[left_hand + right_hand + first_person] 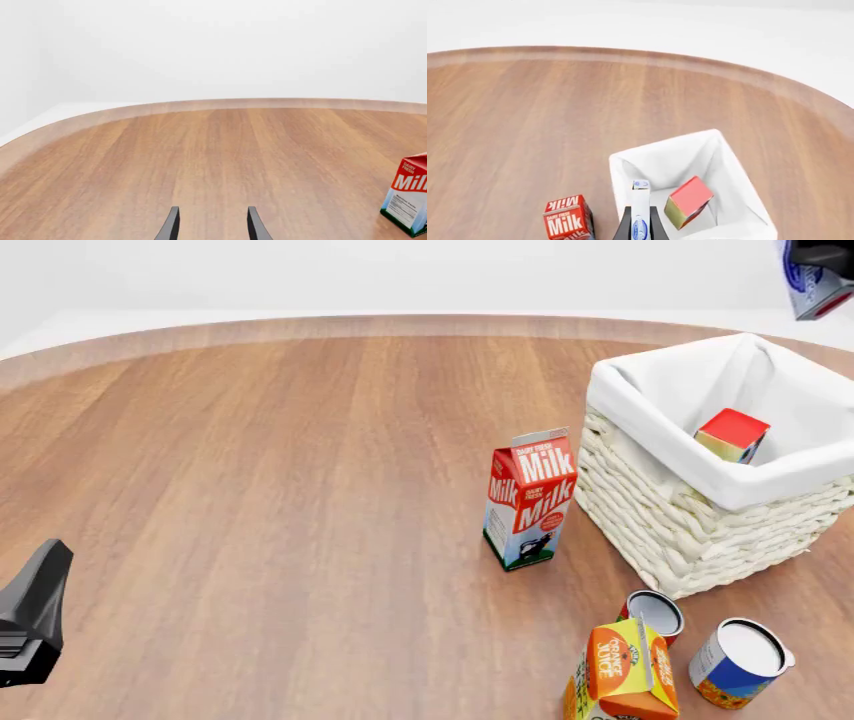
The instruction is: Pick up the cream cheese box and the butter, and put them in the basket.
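Currently, right gripper point(640, 225) clamps the cream cheese box point(640, 212) above the basket point(627, 162); the butter point(689, 201) lies inside. Left gripper point(212, 222) is spread, holding nothing.

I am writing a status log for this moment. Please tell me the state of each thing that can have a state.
butter: inside the basket, tilted.
cream cheese box: held on edge above the basket.
basket: upright on the table.
right gripper: shut on the box.
left gripper: open, empty.
milk carton: upright.
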You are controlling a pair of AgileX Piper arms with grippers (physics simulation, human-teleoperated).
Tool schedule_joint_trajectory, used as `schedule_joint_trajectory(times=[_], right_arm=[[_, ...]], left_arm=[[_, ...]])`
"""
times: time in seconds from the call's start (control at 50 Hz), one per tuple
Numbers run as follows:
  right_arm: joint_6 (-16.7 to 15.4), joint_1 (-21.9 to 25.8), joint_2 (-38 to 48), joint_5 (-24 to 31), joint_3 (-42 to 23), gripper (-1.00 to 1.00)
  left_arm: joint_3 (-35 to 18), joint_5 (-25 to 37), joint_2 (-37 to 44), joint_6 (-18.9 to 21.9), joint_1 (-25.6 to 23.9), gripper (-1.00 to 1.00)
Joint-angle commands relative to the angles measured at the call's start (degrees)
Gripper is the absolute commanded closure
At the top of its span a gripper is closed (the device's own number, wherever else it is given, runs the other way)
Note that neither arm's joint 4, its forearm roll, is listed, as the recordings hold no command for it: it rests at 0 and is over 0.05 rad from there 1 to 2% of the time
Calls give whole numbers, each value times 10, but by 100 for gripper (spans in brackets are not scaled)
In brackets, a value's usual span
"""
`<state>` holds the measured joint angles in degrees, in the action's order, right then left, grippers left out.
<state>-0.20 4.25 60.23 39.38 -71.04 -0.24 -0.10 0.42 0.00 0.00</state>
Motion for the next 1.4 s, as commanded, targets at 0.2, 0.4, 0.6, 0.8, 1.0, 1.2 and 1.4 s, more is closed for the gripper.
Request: schedule_joint_trajectory(times=[0.2, 0.4, 0.6, 0.8, 1.0, 1.2, 1.4], right_arm=[[-1, -34, 16, -39, 41, 100], [-5, -30, 14, -39, 50, 100], [-10, -36, 19, -45, 54, 100], [-15, -44, 30, -58, 62, 100], [-14, -43, 39, -76, 82, 100], [-20, -35, 38, -73, 86, 100], [-26, -38, 43, -85, 102, 100]], left_arm=[[0, 0, 0, 0, 0, -100], [0, 0, 0, 0, 0, -100], [0, 0, 0, 0, 0, -100], [0, 0, 0, 0, 0, -100], [0, 0, 0, 0, 0, -100], [0, 0, 0, 0, 0, -100], [0, 0, 0, 0, 0, -100]])
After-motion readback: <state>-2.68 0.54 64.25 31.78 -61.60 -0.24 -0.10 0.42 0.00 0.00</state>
